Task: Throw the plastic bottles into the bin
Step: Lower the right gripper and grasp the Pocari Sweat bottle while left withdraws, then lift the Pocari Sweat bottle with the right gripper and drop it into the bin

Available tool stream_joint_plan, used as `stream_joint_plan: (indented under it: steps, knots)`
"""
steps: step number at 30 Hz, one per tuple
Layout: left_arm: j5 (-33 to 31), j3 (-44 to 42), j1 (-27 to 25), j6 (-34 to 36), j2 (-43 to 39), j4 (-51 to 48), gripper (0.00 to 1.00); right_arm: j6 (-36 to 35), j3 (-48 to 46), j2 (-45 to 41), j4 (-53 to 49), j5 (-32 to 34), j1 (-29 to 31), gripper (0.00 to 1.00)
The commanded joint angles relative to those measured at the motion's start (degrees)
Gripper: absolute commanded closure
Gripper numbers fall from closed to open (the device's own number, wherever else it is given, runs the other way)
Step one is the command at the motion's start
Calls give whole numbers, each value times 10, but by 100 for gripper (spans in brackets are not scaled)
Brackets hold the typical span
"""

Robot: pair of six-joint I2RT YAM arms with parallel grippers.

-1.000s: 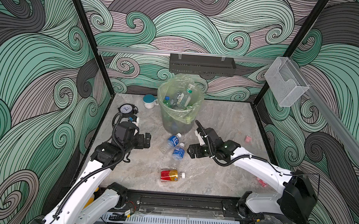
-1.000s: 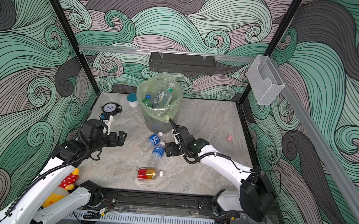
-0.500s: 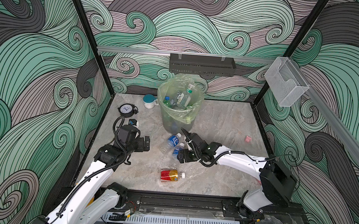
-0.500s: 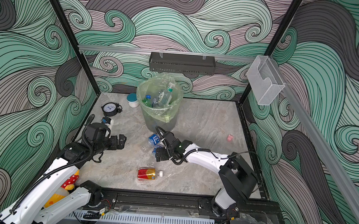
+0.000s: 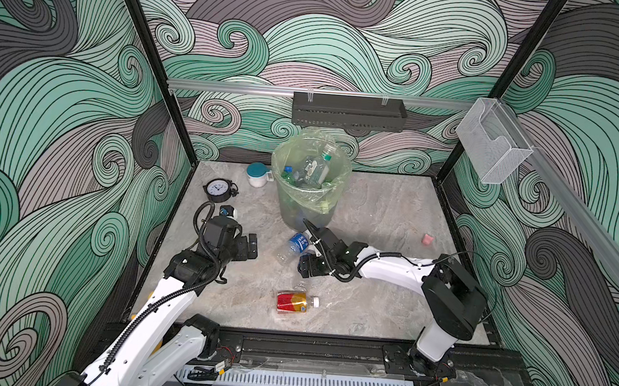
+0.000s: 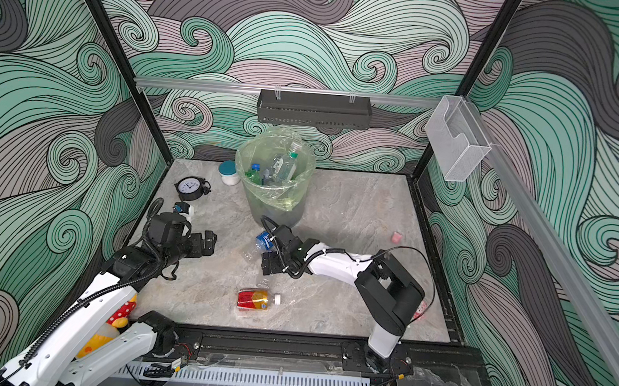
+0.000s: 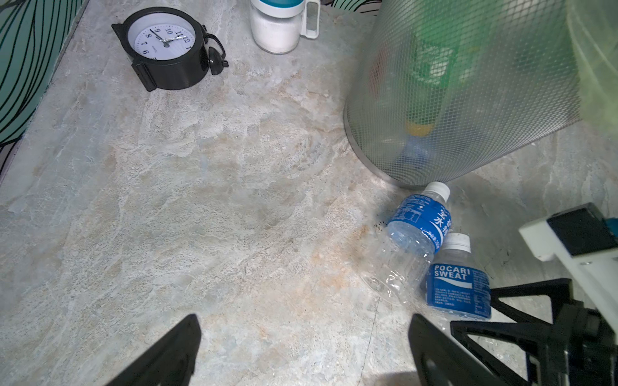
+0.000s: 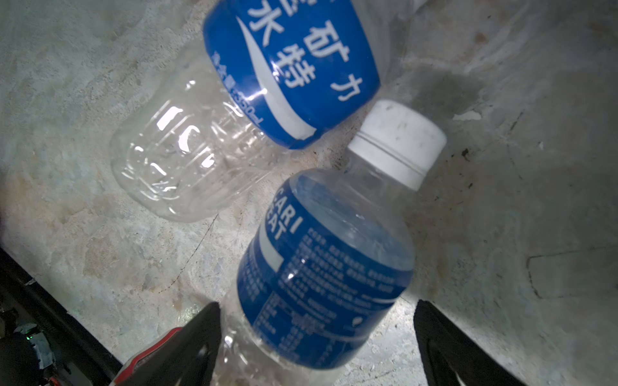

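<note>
The bin (image 5: 292,207) (image 6: 273,202) stands at the back centre, lined with a yellow-green bag and holding several bottles. Two clear blue-labelled plastic bottles lie side by side in front of it. The one nearer the bin (image 5: 295,246) (image 7: 414,230) (image 8: 287,67) lies free. My right gripper (image 5: 308,266) (image 8: 317,305) is open and straddles the other (image 7: 458,284) (image 8: 327,267): one finger touches its side, the other stands apart. A red-and-yellow bottle (image 5: 293,301) (image 6: 254,299) lies nearer the front. My left gripper (image 5: 250,247) (image 7: 304,317) hangs open over bare table, left of the bottles.
A black alarm clock (image 5: 218,191) and a white jar with teal lid (image 5: 258,173) sit at the back left. A small pink piece (image 5: 427,239) lies at the right. On the walls hang a clear box (image 5: 492,147) and a black shelf (image 5: 347,111).
My right arm has swung left and come down over the nearer-front blue-labelled bottle, and its jaws have narrowed a little. The left gripper has drifted slightly toward the front.
</note>
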Motion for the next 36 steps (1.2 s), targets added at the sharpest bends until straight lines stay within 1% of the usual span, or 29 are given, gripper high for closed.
stream_joint_plan:
  steps: [1,7,11,16,18,23,31,36]
  knots:
    - [-14,-7,5,-9,-9,13,1,12,11,17,-11,8,2,13]
    - [-14,-7,5,-5,-3,13,1,13,4,23,-30,35,1,21]
    - [-9,-4,6,-5,8,20,1,9,0,24,-60,56,-1,31]
    - [-1,-2,6,-6,24,29,1,-6,-16,9,-67,81,-6,36]
    - [6,-3,5,-5,31,32,1,-17,-15,7,-79,92,-12,39]
    - [15,-4,5,-1,39,38,1,-43,-34,-16,-86,96,-41,49]
    - [17,-12,5,5,36,38,1,-96,-74,-103,-100,109,-87,49]
    - [25,-12,6,6,35,37,1,-130,-94,-160,-93,80,-109,53]
